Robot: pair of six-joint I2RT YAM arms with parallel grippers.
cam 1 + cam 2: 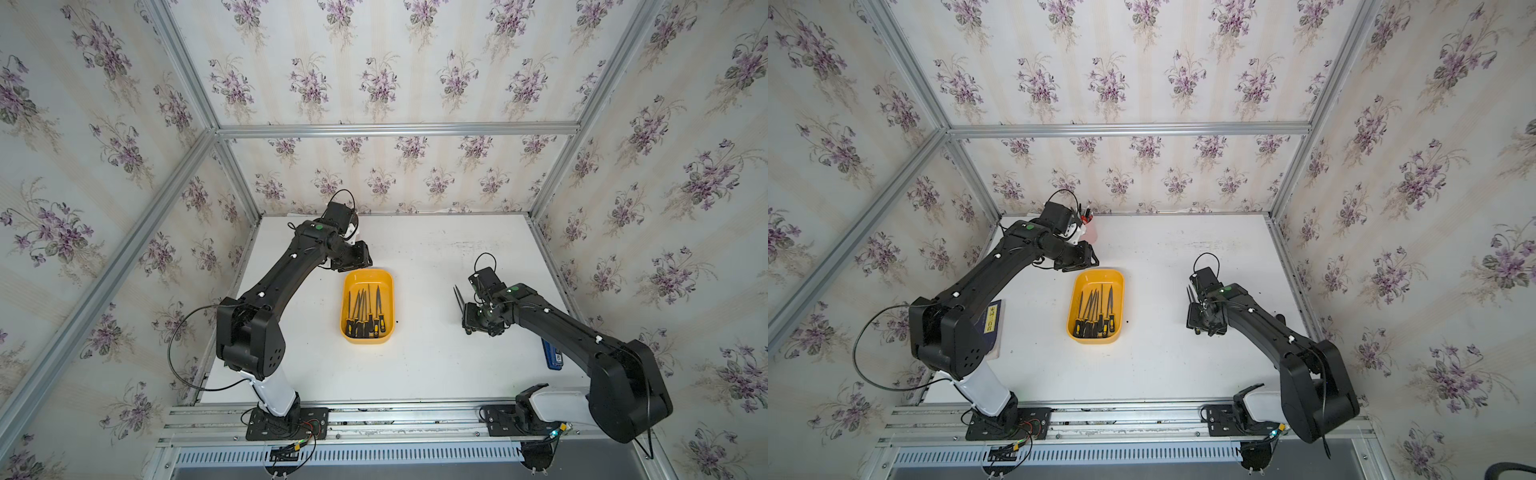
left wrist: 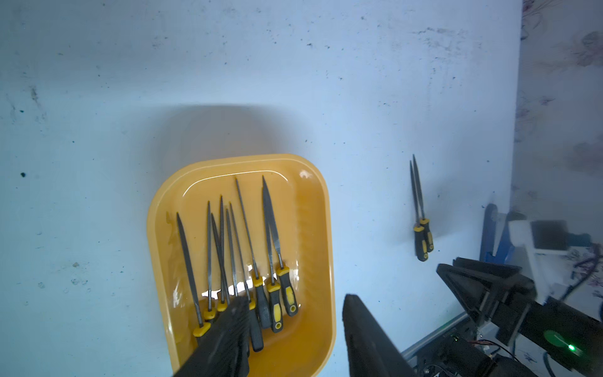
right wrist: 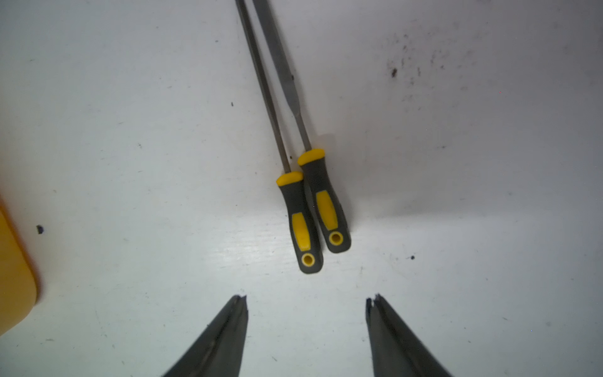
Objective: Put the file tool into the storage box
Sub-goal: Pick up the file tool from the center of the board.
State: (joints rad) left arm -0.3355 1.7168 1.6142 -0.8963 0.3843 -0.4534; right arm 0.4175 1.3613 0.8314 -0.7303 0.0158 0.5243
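Currently your right gripper (image 3: 306,297) is hanging parted, empty, near two loose files (image 3: 326,202); left gripper (image 2: 295,298) is gaping, empty, by the storage box (image 2: 315,228).

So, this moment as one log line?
left gripper open over shallow yellow plastic storage box | several files in box | right gripper open before two black-yellow-handled files on white table

Violet-flowered wallpaper (image 1: 374,62) and aluminium framing (image 1: 395,129) surround a white tabletop (image 1: 436,365).

Free: you get bare table (image 1: 428,307) between tray (image 1: 365,339) and two loose files (image 3: 301,225), centre-right | Blocked: left arm (image 1: 286,266) at tray's upper-left corner; blue case (image 1: 552,357) at right edge.
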